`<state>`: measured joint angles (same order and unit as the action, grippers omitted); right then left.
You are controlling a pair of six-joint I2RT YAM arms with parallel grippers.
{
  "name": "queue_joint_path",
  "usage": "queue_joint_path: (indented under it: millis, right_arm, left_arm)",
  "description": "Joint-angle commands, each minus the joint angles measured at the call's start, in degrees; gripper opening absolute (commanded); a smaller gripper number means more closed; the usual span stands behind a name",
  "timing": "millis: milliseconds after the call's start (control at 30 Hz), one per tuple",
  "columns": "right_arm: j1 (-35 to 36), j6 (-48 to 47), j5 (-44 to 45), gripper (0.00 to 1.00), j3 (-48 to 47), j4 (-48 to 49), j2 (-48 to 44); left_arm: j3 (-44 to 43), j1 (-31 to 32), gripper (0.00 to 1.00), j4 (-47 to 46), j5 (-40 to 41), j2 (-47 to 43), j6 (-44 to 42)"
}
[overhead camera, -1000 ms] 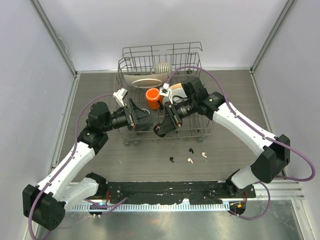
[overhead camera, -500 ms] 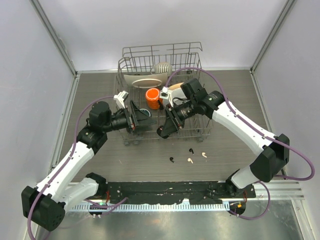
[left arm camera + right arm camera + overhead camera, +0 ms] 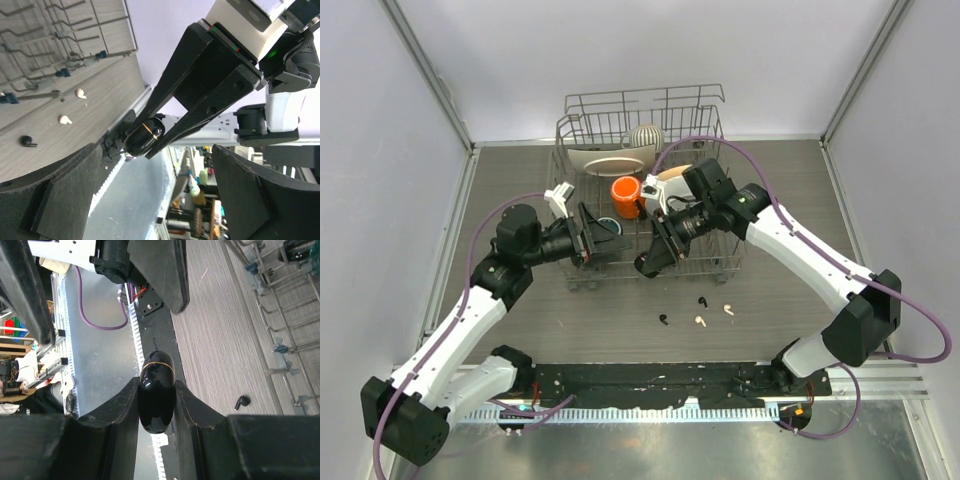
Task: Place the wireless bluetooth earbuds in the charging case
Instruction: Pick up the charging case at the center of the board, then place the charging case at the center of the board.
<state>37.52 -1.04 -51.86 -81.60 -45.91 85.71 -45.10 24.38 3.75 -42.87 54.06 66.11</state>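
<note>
Charging case (image 3: 156, 390), glossy black, gold-banded, is clamped in right jaws; left jaws apart.

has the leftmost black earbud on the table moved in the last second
No, the black earbud lies where it was, same gap from the dish rack's front edge.

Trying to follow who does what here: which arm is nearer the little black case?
The right. The right arm pinches the black charging case between its jaws. The left arm has its jaws open, facing the case from the left without touching it.
</note>
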Motion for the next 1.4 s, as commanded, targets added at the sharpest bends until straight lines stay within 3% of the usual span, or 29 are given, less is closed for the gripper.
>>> queue_joint_path:
  millis: [0, 300, 400, 700, 967, 1367]
  right_arm:
    - [0.45, 3.67, -0.96, 0.01, 2.84, 4.07, -4.85]
    - [6.77, 14.02, 1.58, 0.01, 14.45, 10.13, -15.04]
    - [11.15, 20.87, 2.89, 0.01, 19.63, 17.66, -17.93]
    - [20.04, 34.6, 13.61, 0.01, 30.79, 30.77, -23.39]
    - [28.74, 43.3, 20.91, 0.01, 37.38, 39.66, -19.63]
    - [32.71, 49.99, 35.23, 0.01, 43.1, 52.75, -9.69]
  left_arm:
    - [-2.61, 0.14, 0.94, 7.98, 5.06, -3.96, -7.29]
    - [-9.12, 0.23, 1.0, 28.12, 24.91, -9.5, -20.4]
    - [-10.36, 0.05, 1.0, 32.09, 29.58, -8.98, -22.77]
    - [-8.78, 0.05, 1.0, 34.92, 36.54, -14.32, -22.6]
    - [-8.69, 0.14, 1.0, 38.26, 41.11, -18.12, -23.39]
    - [-9.65, 0.05, 1.0, 39.58, 41.91, -18.12, -24.53]
